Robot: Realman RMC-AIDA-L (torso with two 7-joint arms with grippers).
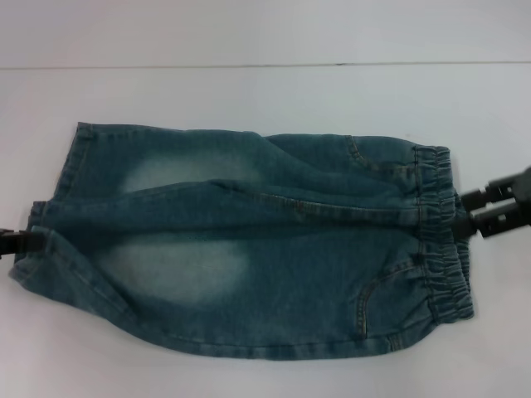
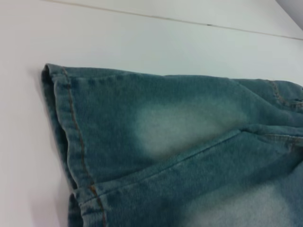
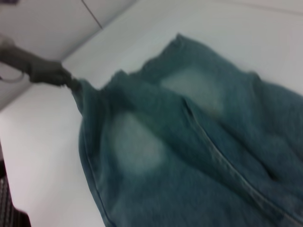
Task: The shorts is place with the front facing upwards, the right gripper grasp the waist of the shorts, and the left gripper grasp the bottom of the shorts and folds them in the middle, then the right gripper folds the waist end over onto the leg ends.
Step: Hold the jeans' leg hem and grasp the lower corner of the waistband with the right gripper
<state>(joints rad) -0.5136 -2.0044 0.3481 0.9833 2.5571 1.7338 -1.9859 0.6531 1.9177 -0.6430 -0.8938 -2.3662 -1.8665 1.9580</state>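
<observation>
though creased, shorts (image 1: 249, 249) lie sideways—waistband (image 1: 440, 240) rightward

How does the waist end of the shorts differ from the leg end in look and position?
The waist end is puckered and gathered, while the leg end has a flat, straight stitched hem. The waist end lies by the right gripper; the leg end lies by the left gripper. Both are blue-green denim, resting on the white table.

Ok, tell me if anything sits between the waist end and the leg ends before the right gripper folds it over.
Nothing visible does. Between the waist end and the leg ends lies only the shorts' own denim, on the white table. The right gripper is at the waistband, the left gripper at the hems.
</observation>
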